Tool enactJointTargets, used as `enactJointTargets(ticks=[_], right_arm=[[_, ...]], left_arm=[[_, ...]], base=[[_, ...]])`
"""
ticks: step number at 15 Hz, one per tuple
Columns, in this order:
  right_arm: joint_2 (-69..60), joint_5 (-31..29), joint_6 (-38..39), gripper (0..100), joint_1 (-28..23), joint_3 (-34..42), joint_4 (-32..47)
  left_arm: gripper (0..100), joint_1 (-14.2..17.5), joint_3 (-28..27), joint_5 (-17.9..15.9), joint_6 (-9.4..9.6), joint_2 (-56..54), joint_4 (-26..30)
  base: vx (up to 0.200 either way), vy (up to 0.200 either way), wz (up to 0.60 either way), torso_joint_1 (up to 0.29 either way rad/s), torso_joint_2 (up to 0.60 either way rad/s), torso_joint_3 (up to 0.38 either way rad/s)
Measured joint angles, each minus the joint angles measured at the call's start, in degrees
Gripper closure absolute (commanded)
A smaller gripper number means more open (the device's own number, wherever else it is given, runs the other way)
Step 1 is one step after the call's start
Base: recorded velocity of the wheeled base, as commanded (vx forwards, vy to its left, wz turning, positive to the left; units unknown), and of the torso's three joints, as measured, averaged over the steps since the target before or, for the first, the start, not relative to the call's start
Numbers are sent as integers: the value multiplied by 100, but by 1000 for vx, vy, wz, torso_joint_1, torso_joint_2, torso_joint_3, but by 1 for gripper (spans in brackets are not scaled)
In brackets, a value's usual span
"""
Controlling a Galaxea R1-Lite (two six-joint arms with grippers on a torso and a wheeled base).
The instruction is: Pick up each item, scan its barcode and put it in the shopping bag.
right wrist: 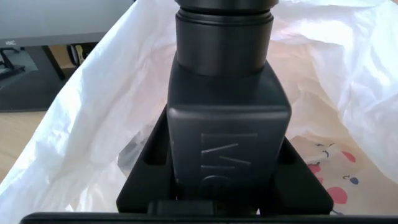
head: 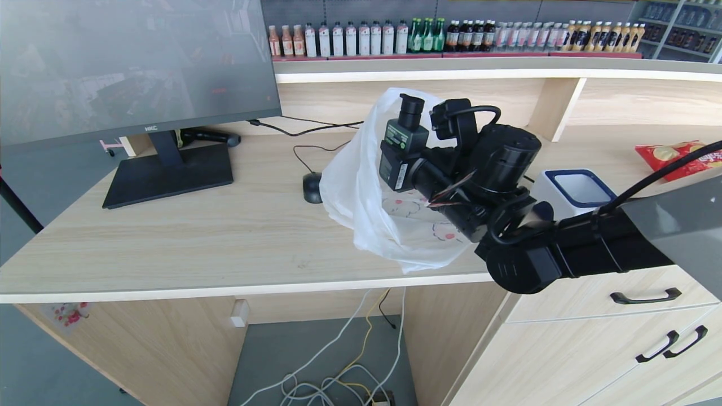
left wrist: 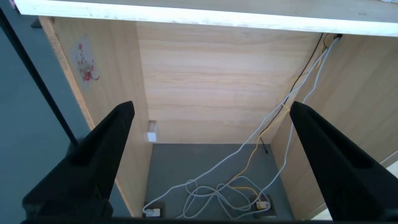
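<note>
**Head view.** The counter [head: 169, 242] was pale wood with a raised back ledge. The bag [head: 361, 192], thin white film, stood on it near the front edge. My right arm [head: 507, 169] lay across from the right, its wrist at the bag's mouth. A red chip pack [head: 671, 157] lay at the counter's far right, well apart from the bag. A white box [head: 581, 194] with a blue rim stood between the two. A monitor [head: 135, 62] stood at rear left, and a mouse [head: 312, 188] just beside the bag. Bottles [head: 451, 35] lined a shelf behind. Drawers [head: 620, 316] with black handles sat under the counter at right. Cables [head: 333, 383] lay on the grey floor.

**Left wrist view.** My left gripper [left wrist: 211, 112] hung in front of the counter's edge, facing the wooden kneehole. Its fingers [left wrist: 102, 158] were wide apart, with nothing between them.

**Right wrist view.** My right gripper [right wrist: 227, 155] pointed into the bag, with white film around it. It was partly closed, holding a black item.
</note>
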Motion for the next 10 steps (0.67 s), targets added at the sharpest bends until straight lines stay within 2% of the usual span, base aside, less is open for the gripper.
enactJointTargets(ticks=[10], right_arm=[[166,167,-67,100,5,282,4]], left_arm=[[0,-1,0,0,0,0,0]], base=[[0,0,0,0,0,0]])
